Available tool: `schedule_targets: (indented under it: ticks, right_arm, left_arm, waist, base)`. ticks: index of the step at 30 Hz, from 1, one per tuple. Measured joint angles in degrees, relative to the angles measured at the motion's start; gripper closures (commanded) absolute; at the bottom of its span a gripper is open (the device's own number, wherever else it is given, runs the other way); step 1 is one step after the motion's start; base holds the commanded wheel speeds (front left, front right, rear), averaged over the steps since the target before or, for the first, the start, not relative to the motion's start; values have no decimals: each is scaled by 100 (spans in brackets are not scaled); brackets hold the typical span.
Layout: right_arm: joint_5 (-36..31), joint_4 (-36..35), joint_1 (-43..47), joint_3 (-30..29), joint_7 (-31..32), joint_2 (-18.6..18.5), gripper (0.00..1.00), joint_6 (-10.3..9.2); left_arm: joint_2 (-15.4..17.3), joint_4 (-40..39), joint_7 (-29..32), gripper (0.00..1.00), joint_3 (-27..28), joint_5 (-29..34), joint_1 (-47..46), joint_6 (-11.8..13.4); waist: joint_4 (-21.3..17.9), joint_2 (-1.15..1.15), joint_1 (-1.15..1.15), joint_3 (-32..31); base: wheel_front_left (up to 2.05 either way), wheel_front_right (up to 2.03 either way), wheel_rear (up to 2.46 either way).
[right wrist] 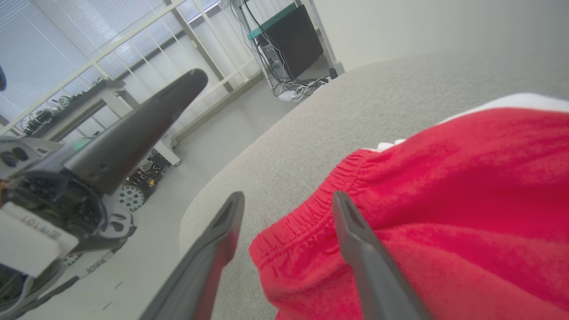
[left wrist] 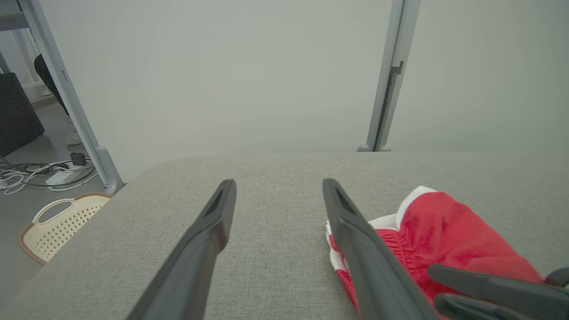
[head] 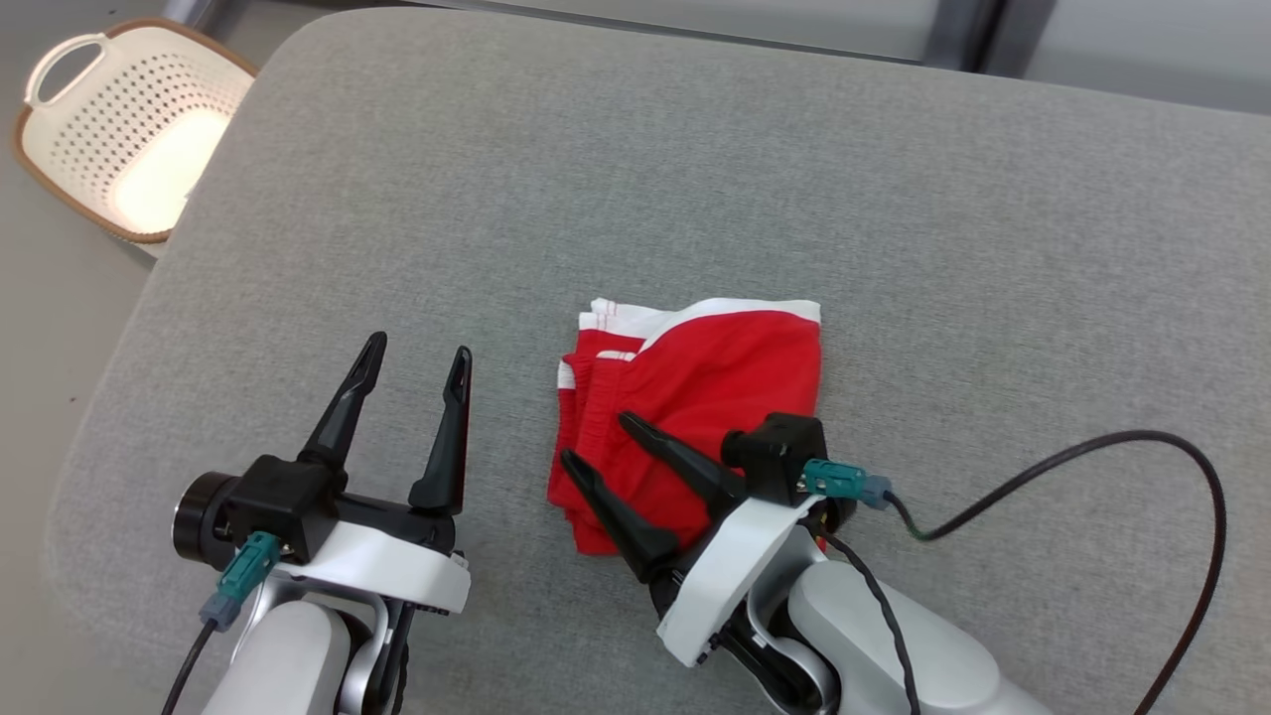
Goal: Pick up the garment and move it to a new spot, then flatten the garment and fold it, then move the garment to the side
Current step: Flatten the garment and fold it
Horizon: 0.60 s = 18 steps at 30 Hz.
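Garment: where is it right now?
Head view, lower centre: the folded red garment lies on the grey padded surface, its near edge under the open right gripper; the left gripper stands apart to its left.

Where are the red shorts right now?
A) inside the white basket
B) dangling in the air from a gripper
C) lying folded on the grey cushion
C: the red shorts lie folded on the grey cushion, with the right gripper open over them.
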Motion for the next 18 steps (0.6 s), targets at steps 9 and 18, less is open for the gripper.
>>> schedule_targets:
  ticks: [9, 18]
  right_arm:
    - [-595, -88, -288, -423, -615, 2, 0, 1]
    - [-1784, -993, 871, -2898, -688, -581, 0, 0]
  left_arm:
    - [13, 10, 0, 0, 243, 125, 20, -45]
    - [162, -76, 0, 0, 649, 174, 217, 7]
  waist:
    - [-363, 0, 0, -100]
    - [-887, 0, 0, -290]
  base:
    - [0, 0, 0]
    - [0, 0, 0]
